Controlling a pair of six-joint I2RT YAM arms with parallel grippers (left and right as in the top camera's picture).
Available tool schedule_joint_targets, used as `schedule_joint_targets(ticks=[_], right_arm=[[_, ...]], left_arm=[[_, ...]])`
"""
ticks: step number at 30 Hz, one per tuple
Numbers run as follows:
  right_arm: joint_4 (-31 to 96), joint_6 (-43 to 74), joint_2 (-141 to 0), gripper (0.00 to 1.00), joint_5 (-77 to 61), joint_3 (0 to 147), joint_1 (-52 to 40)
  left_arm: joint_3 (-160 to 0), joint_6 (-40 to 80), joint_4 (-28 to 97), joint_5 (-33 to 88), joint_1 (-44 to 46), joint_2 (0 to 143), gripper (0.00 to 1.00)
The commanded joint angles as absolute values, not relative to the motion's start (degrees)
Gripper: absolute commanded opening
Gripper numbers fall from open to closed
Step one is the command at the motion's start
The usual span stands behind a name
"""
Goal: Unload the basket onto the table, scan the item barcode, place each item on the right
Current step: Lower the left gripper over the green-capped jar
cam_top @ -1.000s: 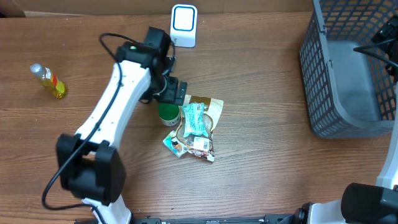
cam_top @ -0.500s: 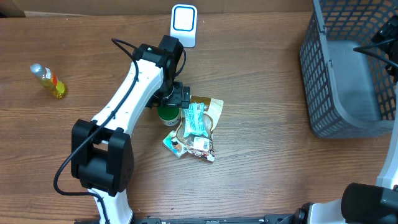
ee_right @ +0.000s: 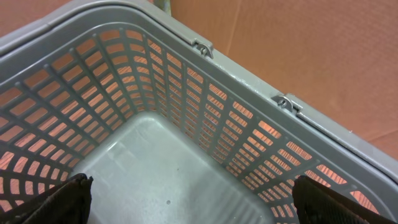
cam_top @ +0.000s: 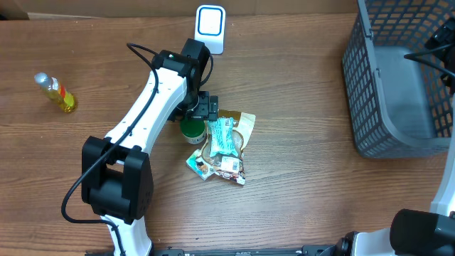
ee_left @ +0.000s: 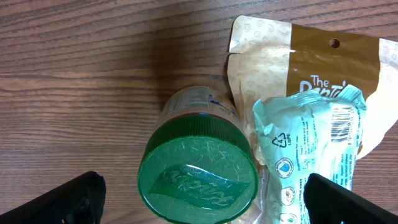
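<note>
While its jaws stand wide and hold nothing, the left gripper [ee_left: 202, 198] hangs over a green-lidded jar [cam_top: 190, 130] just beside a teal packet [cam_top: 221, 136] and a brown pouch [cam_top: 243, 122] at mid-table. Nothing is lifted or shown to the white scanner [cam_top: 210, 27], so the whole scan appears left to do. The right gripper [ee_right: 193, 202], likewise spread and empty, hovers above the grey basket [cam_top: 370, 85]. The wood-grain table [cam_top: 313, 185] also carries a small bottle [cam_top: 55, 91].

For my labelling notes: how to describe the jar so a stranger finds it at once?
On the wooden table, find the small pile of packets in the middle. The jar sits at its left edge, the only round thing, with a green lid.
</note>
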State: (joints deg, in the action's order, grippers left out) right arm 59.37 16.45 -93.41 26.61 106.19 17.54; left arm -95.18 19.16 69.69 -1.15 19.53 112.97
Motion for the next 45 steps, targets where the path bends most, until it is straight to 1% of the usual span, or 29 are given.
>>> schedule_joint_targets(ticks=[1,4,8,16,39,42,45], right_arm=[[59.1,16.2,-93.3,1.00,27.4,106.5,17.5],[59.1,16.2,-93.3,1.00,27.4,106.5,17.5],[59.1,16.2,-93.3,1.00,27.4,106.5,17.5],[59.1,16.2,-93.3,1.00,27.4,106.5,17.5],[59.1,16.2,-93.3,1.00,27.4,106.5,17.5],[59.1,16.2,-93.3,1.00,27.4,106.5,17.5],[59.1,16.2,-93.3,1.00,27.4,106.5,17.5]], left_arm=[[-94.9,19.2,70.1,-2.0,19.9,113.7,1.00],[-94.9,19.3,70.7,-1.9,19.9,113.7,1.00],[-94.9,19.3,71.2,-2.0,19.9,113.7,0.95],[-94.9,19.8,70.9,-1.9,19.9,114.1,0.90],[-88.9,20.8,65.9,-2.0,19.9,114.1,0.90],[-88.1,20.8,65.3,-2.0,19.9,114.1,0.88],[-87.6,20.8,64.6,-2.1,19.9,114.1,0.81]])
